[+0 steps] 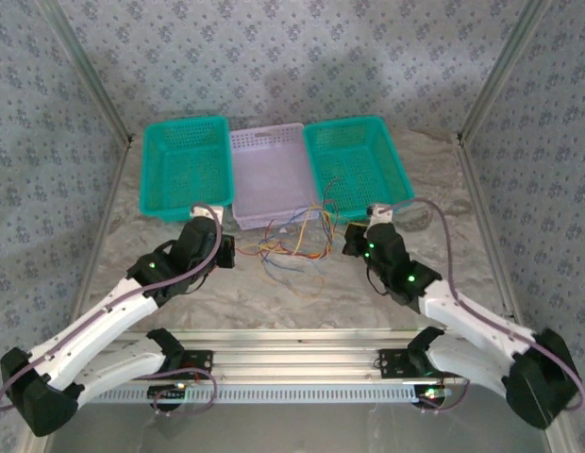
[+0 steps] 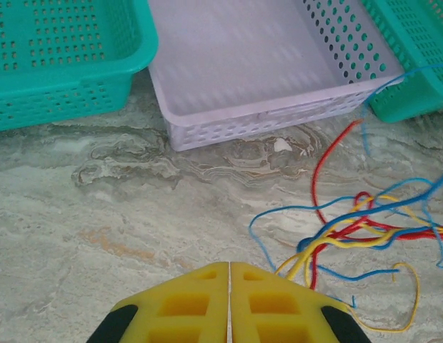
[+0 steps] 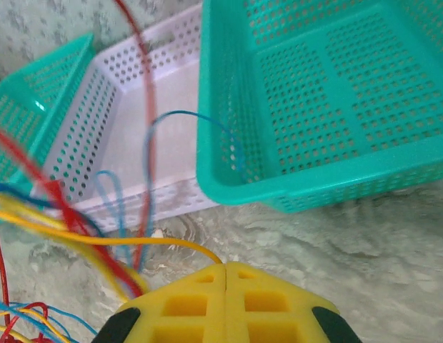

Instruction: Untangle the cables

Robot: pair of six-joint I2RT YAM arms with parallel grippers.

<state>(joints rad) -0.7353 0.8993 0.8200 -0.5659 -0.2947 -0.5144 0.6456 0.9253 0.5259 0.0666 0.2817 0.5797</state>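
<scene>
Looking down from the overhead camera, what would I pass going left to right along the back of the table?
Teal basket → white basket → second teal basket.

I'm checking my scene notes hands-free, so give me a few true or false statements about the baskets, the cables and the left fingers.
The white basket sits between the left teal basket and the right teal basket. True.
The cables lie inside the white basket. False: the bunch lies on the table in front of it.
The left fingers are closed. True.
The cables are all one colour. False: they are red, blue and yellow.
</scene>
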